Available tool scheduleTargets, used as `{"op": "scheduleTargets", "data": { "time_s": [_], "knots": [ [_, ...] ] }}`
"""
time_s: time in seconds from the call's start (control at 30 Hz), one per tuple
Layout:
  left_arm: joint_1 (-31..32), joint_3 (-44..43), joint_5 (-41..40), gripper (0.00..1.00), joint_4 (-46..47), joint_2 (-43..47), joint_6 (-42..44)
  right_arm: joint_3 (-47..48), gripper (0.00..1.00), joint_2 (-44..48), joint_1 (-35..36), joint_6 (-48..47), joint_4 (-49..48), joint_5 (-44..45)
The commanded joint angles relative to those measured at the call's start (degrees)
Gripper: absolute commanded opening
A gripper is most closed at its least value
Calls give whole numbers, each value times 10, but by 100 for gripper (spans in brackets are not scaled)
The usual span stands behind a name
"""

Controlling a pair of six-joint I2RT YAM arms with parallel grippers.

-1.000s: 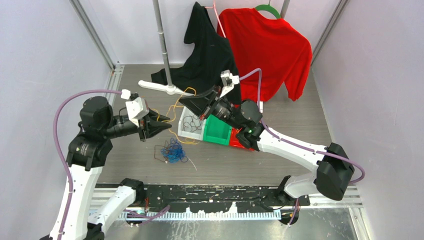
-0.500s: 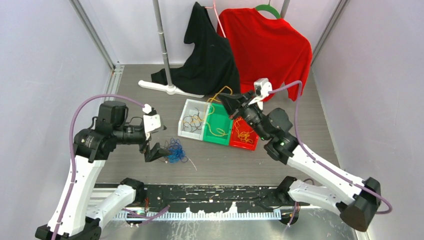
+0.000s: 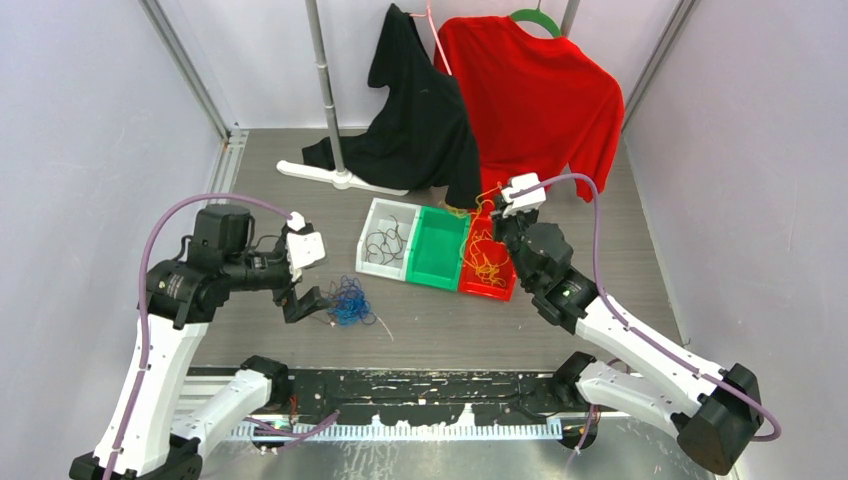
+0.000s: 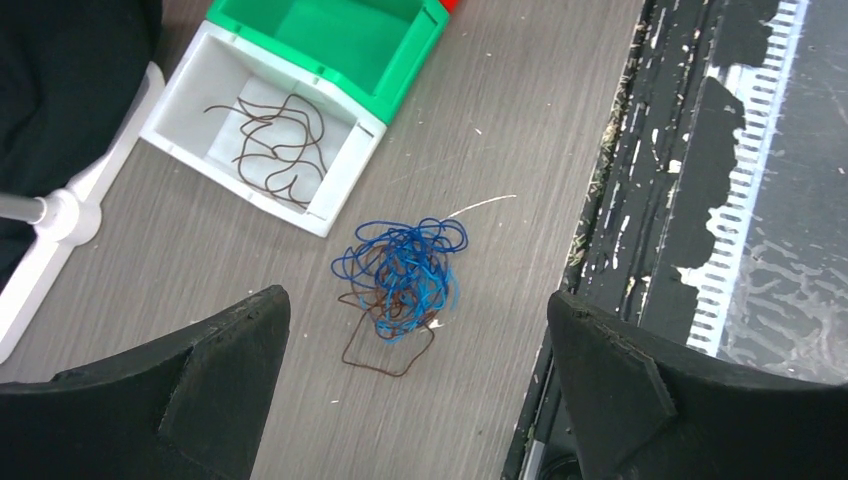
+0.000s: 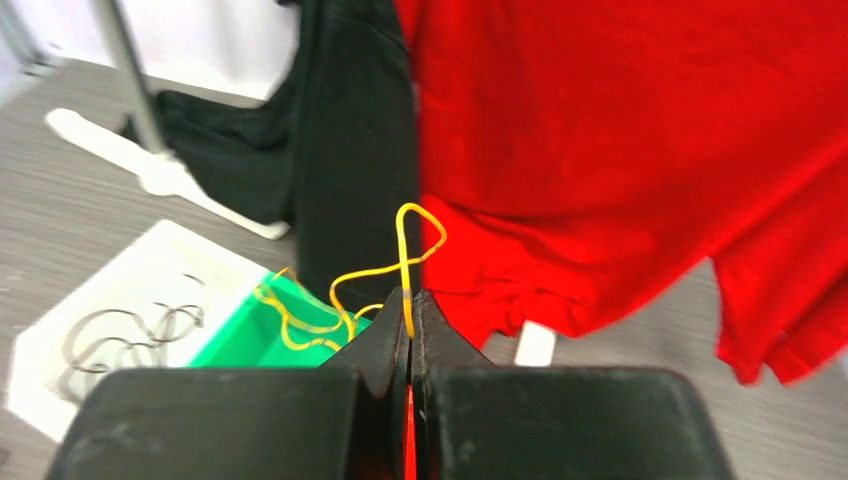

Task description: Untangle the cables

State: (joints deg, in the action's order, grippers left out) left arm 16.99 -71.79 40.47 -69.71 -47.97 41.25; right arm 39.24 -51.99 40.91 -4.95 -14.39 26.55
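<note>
left claw spread over the tangle, right claw pinching a yellow cable

the left claw [image 3: 306, 303] hangs spread wide above the counter [image 4: 200, 260], over a blue and brown tangle [image 4: 405, 275] that lies on the counter just beside the white bin [image 4: 240, 185]. loose brown wires [image 4: 275, 150] lie in that bin. the right claw [image 5: 408, 305] is pressed together on a yellow cable [image 5: 404, 280], lifted above the far end of the red bin [image 3: 487, 291], its slack looping toward the green bin [image 4: 340, 40]. orange wires [image 3: 487, 265] lie in the red bin.

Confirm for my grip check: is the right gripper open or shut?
Shut: the right gripper has its jaws pressed together, pinching the yellow cable that loops above them.
</note>
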Motion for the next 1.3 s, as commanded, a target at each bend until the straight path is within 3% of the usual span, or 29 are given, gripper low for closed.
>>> {"op": "scheduleTargets", "data": {
  "time_s": [0.0, 0.2, 0.6, 0.8, 1.1, 1.27],
  "knots": [
    [2, -2, -20, 100, 33, 10, -9, -8, 1, -1, -6, -70, -38, 112],
    [2, -1, -12, 99, 37, 10, -14, -20, 1, -20, -13, -105, -55, 180],
    [2, -3, -6, 100, 42, 6, -10, -47, 1, 57, -13, -49, 75, 268],
    [2, -4, 0, 100, 50, 4, -17, -24, 1, 75, -13, -17, 149, 263],
    [1, -4, -9, 100, 51, 15, -14, 5, 1, -40, -13, 51, 185, 194],
    [2, -5, -13, 100, 49, 19, -8, 17, 1, -123, -13, 48, 158, 189]
  ]
}}
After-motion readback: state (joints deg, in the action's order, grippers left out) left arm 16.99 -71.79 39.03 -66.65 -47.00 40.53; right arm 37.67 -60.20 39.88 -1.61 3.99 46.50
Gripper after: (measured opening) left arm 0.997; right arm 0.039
